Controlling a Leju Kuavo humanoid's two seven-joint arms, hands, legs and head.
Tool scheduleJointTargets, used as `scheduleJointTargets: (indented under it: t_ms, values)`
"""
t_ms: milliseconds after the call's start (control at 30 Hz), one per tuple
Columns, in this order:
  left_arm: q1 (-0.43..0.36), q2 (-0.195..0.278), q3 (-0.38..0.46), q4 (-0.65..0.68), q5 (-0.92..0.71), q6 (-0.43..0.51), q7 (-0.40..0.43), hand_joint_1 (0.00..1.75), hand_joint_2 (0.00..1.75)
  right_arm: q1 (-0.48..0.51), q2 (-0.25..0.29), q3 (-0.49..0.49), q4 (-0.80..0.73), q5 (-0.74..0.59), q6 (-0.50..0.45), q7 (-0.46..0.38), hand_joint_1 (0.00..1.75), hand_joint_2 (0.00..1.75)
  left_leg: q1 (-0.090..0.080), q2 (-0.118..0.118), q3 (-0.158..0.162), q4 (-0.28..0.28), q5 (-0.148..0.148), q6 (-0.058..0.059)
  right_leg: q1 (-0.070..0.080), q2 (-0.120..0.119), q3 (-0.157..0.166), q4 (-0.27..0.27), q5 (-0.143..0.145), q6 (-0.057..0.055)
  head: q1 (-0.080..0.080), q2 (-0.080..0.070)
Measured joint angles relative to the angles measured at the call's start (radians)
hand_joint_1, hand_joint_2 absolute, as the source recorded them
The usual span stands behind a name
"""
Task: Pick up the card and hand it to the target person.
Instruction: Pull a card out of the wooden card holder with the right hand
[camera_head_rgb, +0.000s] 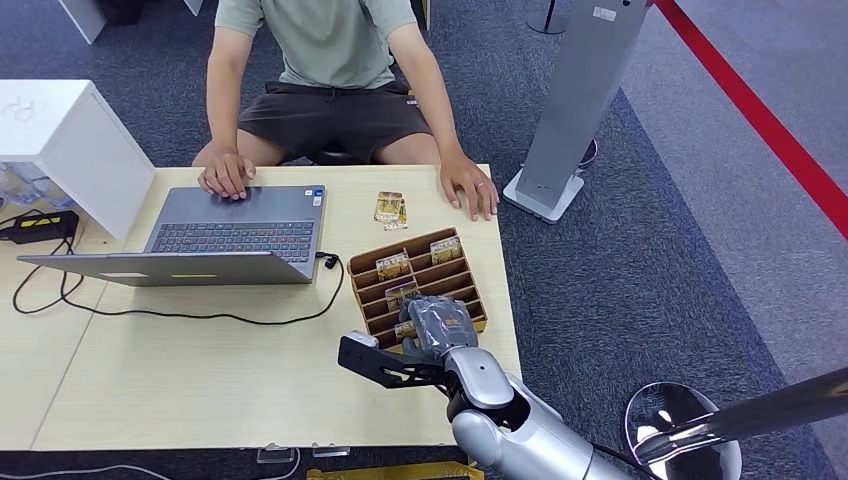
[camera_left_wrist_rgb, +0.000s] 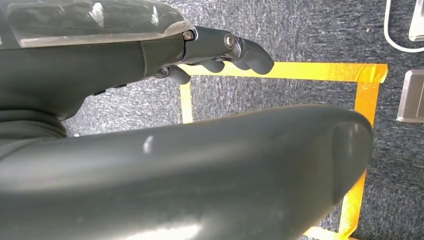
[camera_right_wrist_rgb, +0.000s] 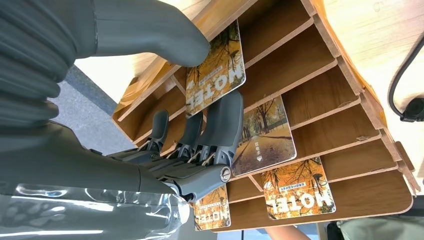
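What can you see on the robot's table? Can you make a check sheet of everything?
Surface: light wooden table.
Job's things: wooden card rack holding hotel cards; right hand pinching one card by thumb and fingers; two loose cards on the table near the person.
Clutter: open laptop, white box.
Hands: left hand hangs over the floor, holding nothing.
Cables: black cable trailing from the laptop.
Surroundings: grey carpet, red line, yellow floor tape.
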Motion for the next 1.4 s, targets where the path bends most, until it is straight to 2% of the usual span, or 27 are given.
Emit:
scheduleJointTargets:
  t_ms: [267, 767, 967, 1100, 1333, 1400]
  values:
    - [0.000, 0.000, 0.000, 0.000, 0.000, 0.000, 0.000, 0.00, 0.00, 0.002, -0.001, -0.005, 0.000, -0.002, 0.000, -0.001, 0.89, 1.75, 0.000, 0.000, 0.000, 0.000, 0.000, 0.000, 0.000, 0.000, 0.000, 0.000, 0.000, 0.000, 0.000, 0.000]
    - [0.000, 0.000, 0.000, 0.000, 0.000, 0.001, 0.000, 0.00, 0.00, 0.004, -0.001, -0.006, 0.001, -0.006, 0.001, -0.004, 0.96, 1.75, 0.000, 0.000, 0.000, 0.000, 0.000, 0.000, 0.000, 0.000, 0.000, 0.000, 0.000, 0.000, 0.000, 0.000]
    - [0.000, 0.000, 0.000, 0.000, 0.001, 0.003, 0.000, 0.00, 0.00, 0.004, -0.001, -0.006, 0.008, -0.008, 0.001, -0.009, 1.04, 1.75, 0.000, 0.000, 0.000, 0.000, 0.000, 0.000, 0.000, 0.000, 0.000, 0.000, 0.000, 0.000, 0.000, 0.000]
    - [0.000, 0.000, 0.000, 0.000, 0.002, 0.004, 0.001, 0.00, 0.00, 0.004, -0.001, -0.006, 0.012, -0.010, 0.001, -0.013, 1.35, 1.75, 0.000, 0.000, 0.000, 0.000, 0.000, 0.000, 0.000, 0.000, 0.000, 0.000, 0.000, 0.000, 0.000, 0.000]
    - [0.000, 0.000, 0.000, 0.000, 0.003, 0.005, 0.001, 0.00, 0.00, 0.004, 0.000, -0.006, 0.015, -0.015, 0.001, -0.018, 1.68, 1.75, 0.000, 0.000, 0.000, 0.000, 0.000, 0.000, 0.000, 0.000, 0.000, 0.000, 0.000, 0.000, 0.000, 0.000]
    - [0.000, 0.000, 0.000, 0.000, 0.003, 0.006, 0.000, 0.00, 0.00, 0.004, 0.000, -0.006, 0.016, -0.017, 0.001, -0.018, 1.72, 1.75, 0.000, 0.000, 0.000, 0.000, 0.000, 0.000, 0.000, 0.000, 0.000, 0.000, 0.000, 0.000, 0.000, 0.000]
